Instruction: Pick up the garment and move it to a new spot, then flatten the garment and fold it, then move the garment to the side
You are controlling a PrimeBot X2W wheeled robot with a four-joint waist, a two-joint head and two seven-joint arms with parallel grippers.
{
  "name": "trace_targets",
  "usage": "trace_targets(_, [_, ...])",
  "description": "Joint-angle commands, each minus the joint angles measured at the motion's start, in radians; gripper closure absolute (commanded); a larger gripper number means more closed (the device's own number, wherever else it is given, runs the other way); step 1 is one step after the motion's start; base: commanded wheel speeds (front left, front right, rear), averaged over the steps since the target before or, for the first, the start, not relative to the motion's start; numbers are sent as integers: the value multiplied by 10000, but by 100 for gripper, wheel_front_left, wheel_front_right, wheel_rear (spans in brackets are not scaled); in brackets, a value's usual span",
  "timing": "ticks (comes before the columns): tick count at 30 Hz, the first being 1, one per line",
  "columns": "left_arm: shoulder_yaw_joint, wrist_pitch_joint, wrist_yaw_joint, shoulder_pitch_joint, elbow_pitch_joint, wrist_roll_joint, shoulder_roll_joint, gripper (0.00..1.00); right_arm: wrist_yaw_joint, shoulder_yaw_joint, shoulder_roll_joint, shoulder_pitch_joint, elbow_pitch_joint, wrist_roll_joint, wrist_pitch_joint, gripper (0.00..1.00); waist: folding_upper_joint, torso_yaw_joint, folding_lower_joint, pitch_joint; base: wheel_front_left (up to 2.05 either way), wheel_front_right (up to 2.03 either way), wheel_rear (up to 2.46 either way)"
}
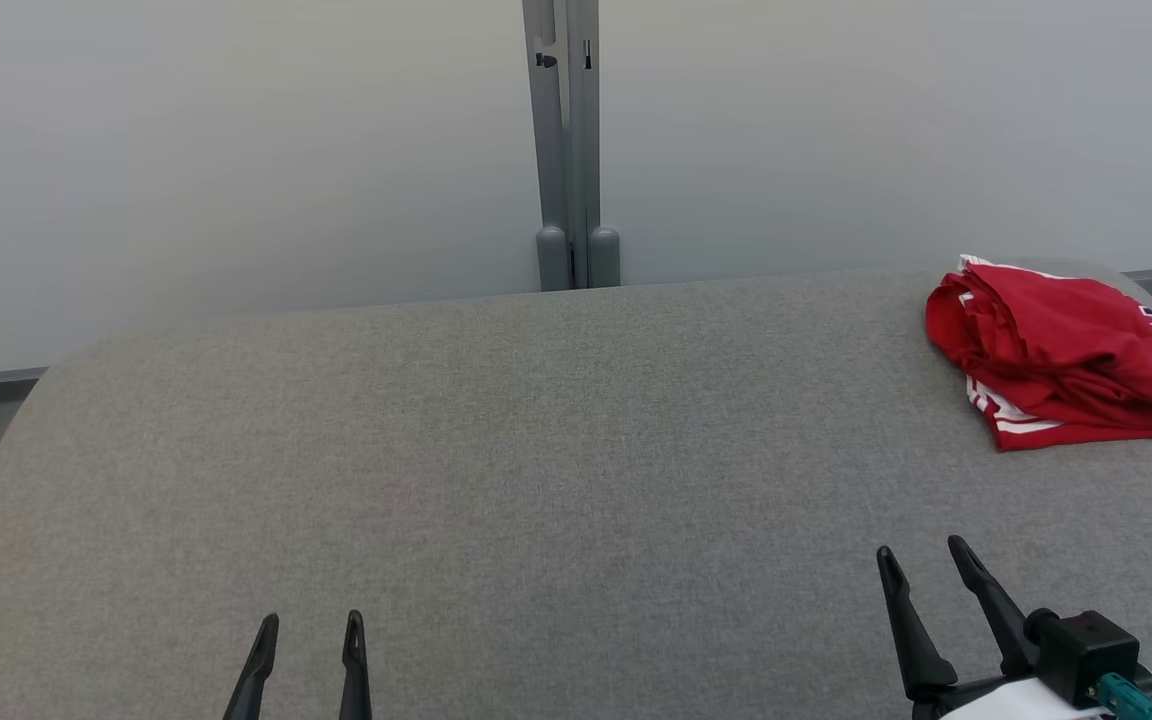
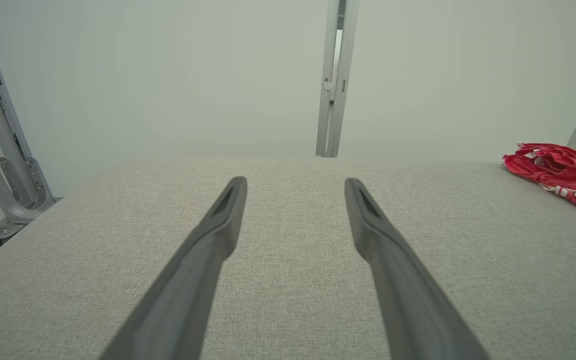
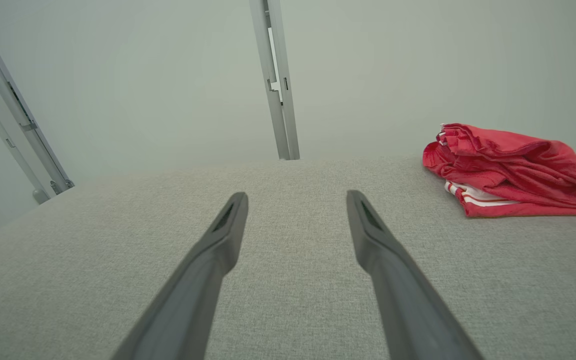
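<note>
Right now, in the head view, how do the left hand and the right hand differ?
The left hand sits far from the red garment; the right hand is the nearer one. The left hand points nearly straight up the view; the right hand leans left. Both are open and empty, over the grey table.

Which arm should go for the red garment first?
Right. The red garment lies bunched at the far right of the table, just beyond the open, empty right tool. The left tool, also open, sits much farther off.
</note>
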Motion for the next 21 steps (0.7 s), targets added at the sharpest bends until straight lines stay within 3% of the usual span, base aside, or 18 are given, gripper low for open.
trace_targets(1, [17, -28, -39, 113, 8, 119, 6, 0, -15, 26, -5, 77, -22, -11, -21, 0, 0, -2, 1, 2, 0, 0, 0])
trace_targets(21, [56, -27, -30, -49, 139, 237, 5, 0, -15, 20, -4, 35, 118, 87, -21, 0, 0, 20, 1, -13, 0, 0, 0])
